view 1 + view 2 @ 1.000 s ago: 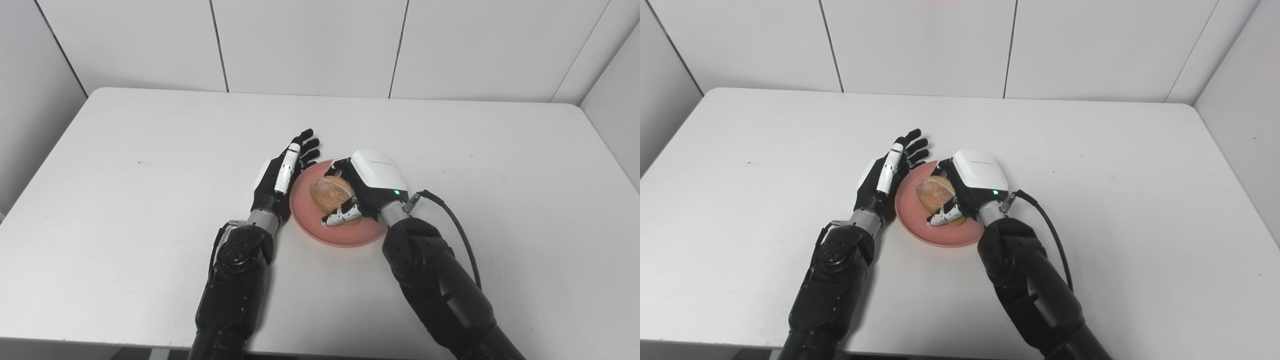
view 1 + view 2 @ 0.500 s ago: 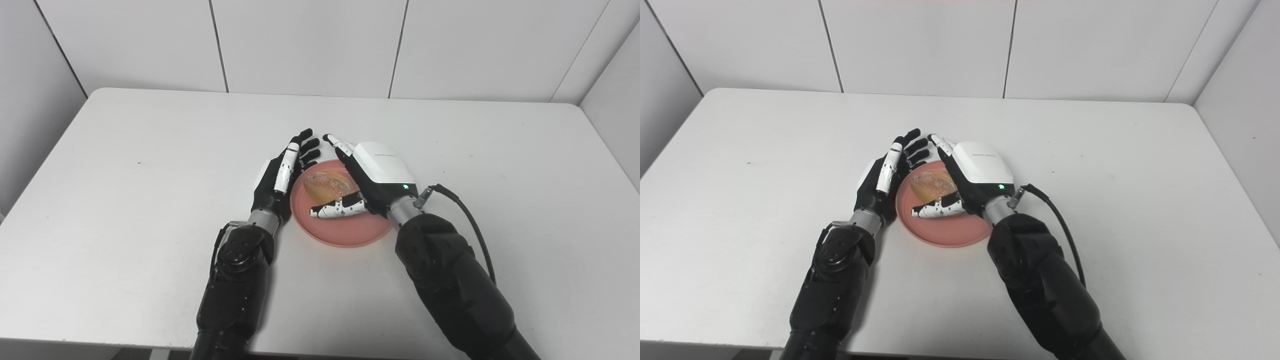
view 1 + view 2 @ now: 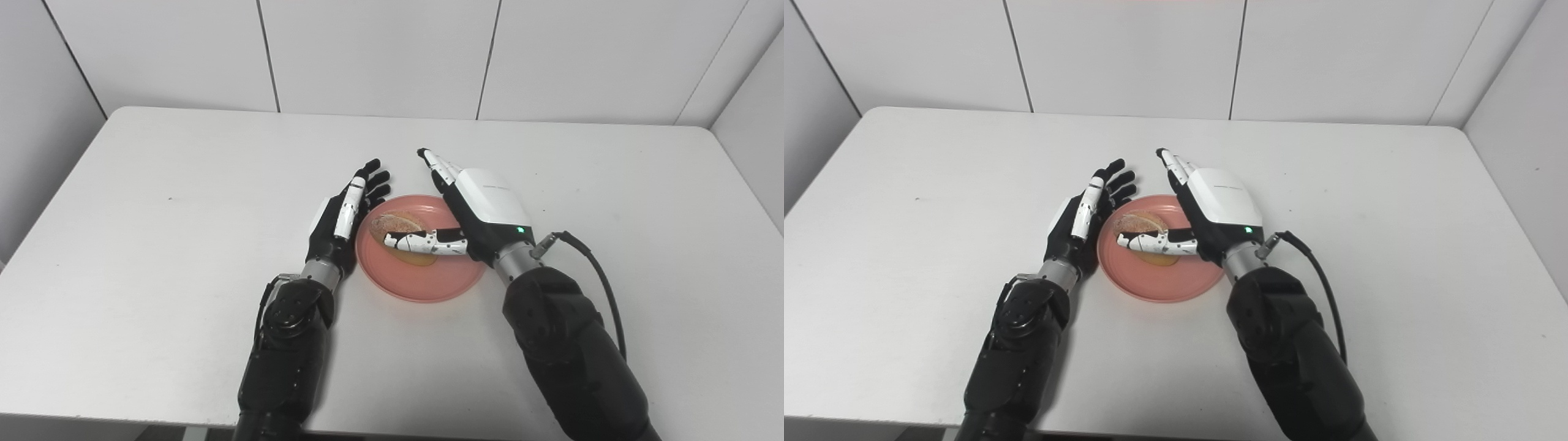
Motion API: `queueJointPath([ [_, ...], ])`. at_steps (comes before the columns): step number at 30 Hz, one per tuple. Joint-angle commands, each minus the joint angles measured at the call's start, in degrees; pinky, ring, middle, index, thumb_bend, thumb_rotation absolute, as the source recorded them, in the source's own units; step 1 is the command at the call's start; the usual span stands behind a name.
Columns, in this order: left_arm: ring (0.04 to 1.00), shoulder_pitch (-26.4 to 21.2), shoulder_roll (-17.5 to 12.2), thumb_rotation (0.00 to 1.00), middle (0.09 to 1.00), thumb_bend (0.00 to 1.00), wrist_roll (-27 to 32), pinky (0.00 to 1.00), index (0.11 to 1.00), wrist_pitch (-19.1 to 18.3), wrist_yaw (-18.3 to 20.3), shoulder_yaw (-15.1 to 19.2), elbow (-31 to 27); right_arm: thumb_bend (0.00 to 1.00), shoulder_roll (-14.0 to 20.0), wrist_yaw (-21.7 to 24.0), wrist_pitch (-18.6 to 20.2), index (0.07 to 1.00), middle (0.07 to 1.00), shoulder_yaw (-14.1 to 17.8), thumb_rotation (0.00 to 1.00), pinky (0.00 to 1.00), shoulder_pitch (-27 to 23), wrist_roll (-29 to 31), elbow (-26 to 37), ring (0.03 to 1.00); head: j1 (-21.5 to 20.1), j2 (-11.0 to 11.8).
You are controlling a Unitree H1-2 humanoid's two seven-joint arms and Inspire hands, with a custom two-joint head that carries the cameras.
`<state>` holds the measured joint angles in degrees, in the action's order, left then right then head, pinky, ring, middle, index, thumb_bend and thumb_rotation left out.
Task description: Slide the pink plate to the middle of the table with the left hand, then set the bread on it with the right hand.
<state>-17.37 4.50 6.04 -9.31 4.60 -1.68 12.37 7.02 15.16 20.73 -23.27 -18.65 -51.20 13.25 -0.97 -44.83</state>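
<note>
The fingers [image 3: 436, 164] of the right hand [image 3: 484, 208] are being held straight and spread apart, pointed toward the far side of the table [image 3: 153, 245], with nothing grasped between them. The thumb [image 3: 422, 242] is being stretched sideways to the left, and it is seen across the bread [image 3: 395, 223] in both views; whether it is touching the crust or being held just above it cannot be told. The white back of this hand is being shown at the plate's right edge, and a black cable [image 3: 597, 288] is being carried from the wrist along the dark forearm.

The fingers [image 3: 375, 180] of the left hand [image 3: 343, 220] are likewise being kept extended and parted, with nothing enclosed. This hand is being held on edge just beside the left rim of the pink plate [image 3: 429, 285], palm turned toward it; contact with the rim cannot be made out.

The bread is being seen lying on the left half of the pink plate, released from both hands' grasp. The plate is being supported flat on the white table, near the middle of it, between the two hands. Pale wall panels [image 3: 380, 55] are being seen behind the table's far edge.
</note>
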Motion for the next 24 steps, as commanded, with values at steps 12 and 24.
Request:
queueJointPath([
  [12, 0.923, 8.31, -1.02, 1.0, 0.928, 0.37, -3.05, 0.92, 0.923, 1.97, -1.0, -0.87, -9.35, 0.65, -8.27, -16.89, -16.1, 0.978, 0.98, 11.81, 1.0, 0.88, 13.46, 24.26, 1.71, 0.954, -2.08, -0.13],
  [24, 0.951, 14.3, -0.55, 1.0, 0.959, 0.39, -2.51, 0.96, 0.958, 1.22, -1.06, -0.75, -16.86, 0.46, -14.32, -19.06, -13.12, 0.99, 0.992, 18.25, 1.0, 0.95, 19.75, 38.41, 3.44, 0.973, -4.1, -0.32],
])
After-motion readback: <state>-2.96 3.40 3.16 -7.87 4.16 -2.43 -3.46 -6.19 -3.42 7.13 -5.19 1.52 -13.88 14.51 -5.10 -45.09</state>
